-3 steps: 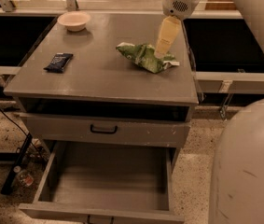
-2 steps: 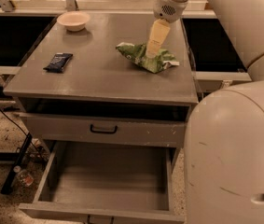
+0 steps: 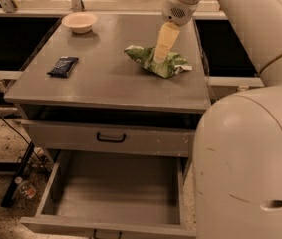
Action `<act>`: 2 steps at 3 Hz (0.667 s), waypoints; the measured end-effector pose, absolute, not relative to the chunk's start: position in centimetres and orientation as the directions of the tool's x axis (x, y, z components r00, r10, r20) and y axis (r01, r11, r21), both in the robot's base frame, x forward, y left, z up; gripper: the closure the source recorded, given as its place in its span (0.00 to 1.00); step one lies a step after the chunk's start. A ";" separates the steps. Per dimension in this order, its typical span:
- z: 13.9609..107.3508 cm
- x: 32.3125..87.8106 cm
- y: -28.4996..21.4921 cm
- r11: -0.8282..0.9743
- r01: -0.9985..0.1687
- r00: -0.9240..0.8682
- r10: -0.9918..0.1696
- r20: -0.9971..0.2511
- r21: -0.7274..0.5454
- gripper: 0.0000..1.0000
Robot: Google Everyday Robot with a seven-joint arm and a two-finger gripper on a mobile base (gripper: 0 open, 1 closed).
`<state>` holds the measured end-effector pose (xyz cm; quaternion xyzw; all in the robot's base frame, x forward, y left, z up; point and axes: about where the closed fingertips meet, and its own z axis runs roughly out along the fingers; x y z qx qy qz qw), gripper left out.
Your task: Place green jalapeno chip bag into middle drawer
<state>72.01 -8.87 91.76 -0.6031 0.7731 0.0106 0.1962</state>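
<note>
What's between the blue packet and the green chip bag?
Only bare cabinet top, in the camera view, separates the blue packet from the green chip bag. The gripper is above the bag.

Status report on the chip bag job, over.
Gripper above the green jalapeno chip bag, on cabinet top. Bag not yet lifted. Middle drawer open below. Dark packet and bowl sit apart, left.

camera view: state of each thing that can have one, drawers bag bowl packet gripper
middle drawer: pulled open, bag not in it
upper drawer front: seems pulled out slightly
green jalapeno chip bag: crumpled, lying on the cabinet top
gripper: above the bag, right side of the top
bowl: upright, back left
dark-blue packet: lying flat, left side
</note>
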 end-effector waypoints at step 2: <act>85.5 74.8 -8.7 0.304 -0.945 -0.258 -0.918 -0.302 -0.117 0.00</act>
